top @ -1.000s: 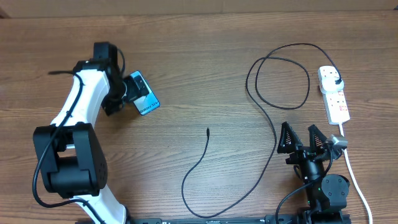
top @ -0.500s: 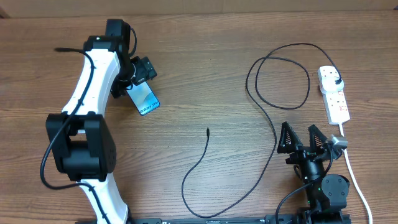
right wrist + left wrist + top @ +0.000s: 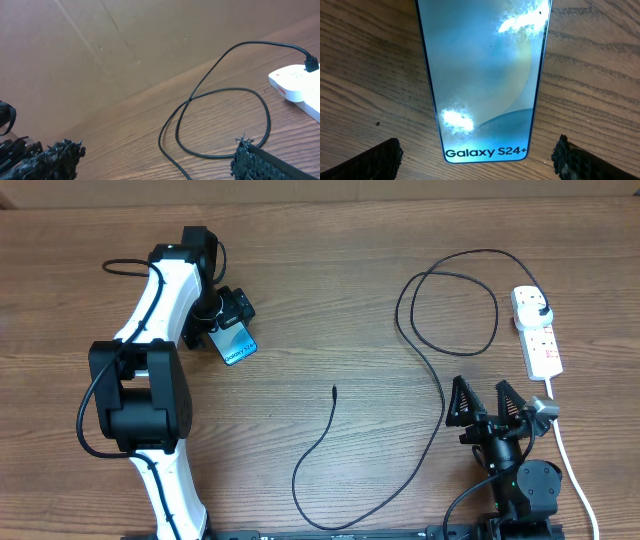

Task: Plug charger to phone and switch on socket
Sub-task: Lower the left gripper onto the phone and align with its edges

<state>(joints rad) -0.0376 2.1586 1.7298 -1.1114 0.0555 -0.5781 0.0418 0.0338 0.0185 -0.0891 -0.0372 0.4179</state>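
Note:
The phone (image 3: 236, 345) lies flat on the table at the back left, its cyan screen up, and fills the left wrist view (image 3: 485, 75) with "Galaxy S24+" at its near end. My left gripper (image 3: 231, 318) hovers over the phone's middle, open and empty (image 3: 477, 147), one finger either side of it. The charger's tip (image 3: 334, 389) lies loose mid-table. Its cable (image 3: 441, 395) loops back to a black plug (image 3: 541, 311) in the socket (image 3: 543, 345), which also shows in the right wrist view (image 3: 295, 82). My right gripper (image 3: 490, 402) is open and empty (image 3: 155, 157) near the front right.
The socket's white cord (image 3: 567, 455) runs toward the front right edge, beside the right arm's base. The cable's loop (image 3: 220, 95) lies on the wood ahead of the right gripper. A cardboard wall (image 3: 125, 45) stands behind the table.
The left arm has swung right and back, bringing its gripper from the phone's left side to above its middle. Phone, cable and right arm have not moved.

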